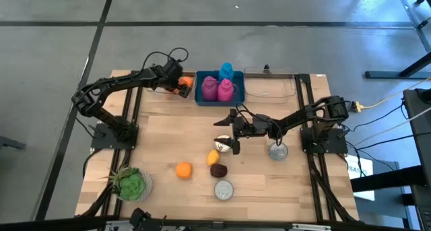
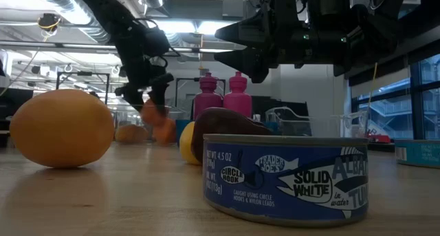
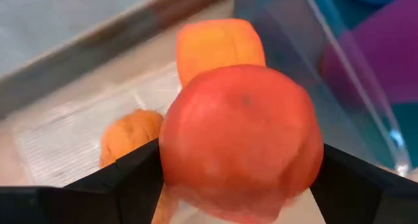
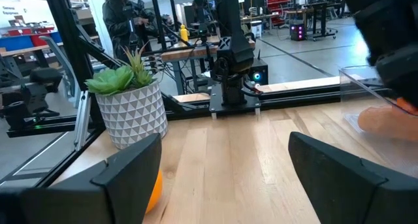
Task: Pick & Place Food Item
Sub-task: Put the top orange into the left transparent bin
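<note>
A round red-orange fruit (image 3: pixel 241 139) sits between the fingers of my left gripper (image 1: pixel 180 85), at the table's far left beside the blue bin (image 1: pixel 200 96). Just beyond it, two orange food pieces (image 3: pixel 219 44) lie on the ribbed floor of a clear tray (image 3: pixel 59 139). My right gripper (image 1: pixel 225 133) hovers open and level over the table's middle, pointing toward the left edge, with nothing between its fingers. On the wood near it lie a yellow fruit (image 1: pixel 213 157), a dark brown piece (image 1: pixel 217 170) and an orange (image 1: pixel 183 170). My left gripper has the red-orange fruit between its two fingers (image 3: pixel 134 175), one on each side of the fruit's widest part (image 3: pixel 171 152). The fingers slant down from the table's near left. The fruit fills the gap between them and hangs above the tray's floor.
The blue bin holds pink bottles (image 1: pixel 217 88) and a blue one. A second clear tray (image 1: pixel 269 86) stands at the far right. A tuna tin (image 2: pixel 285 177) stands near the front edge, another tin (image 1: pixel 277 151) under the right arm, and a potted plant (image 1: pixel 130 182) at the near left.
</note>
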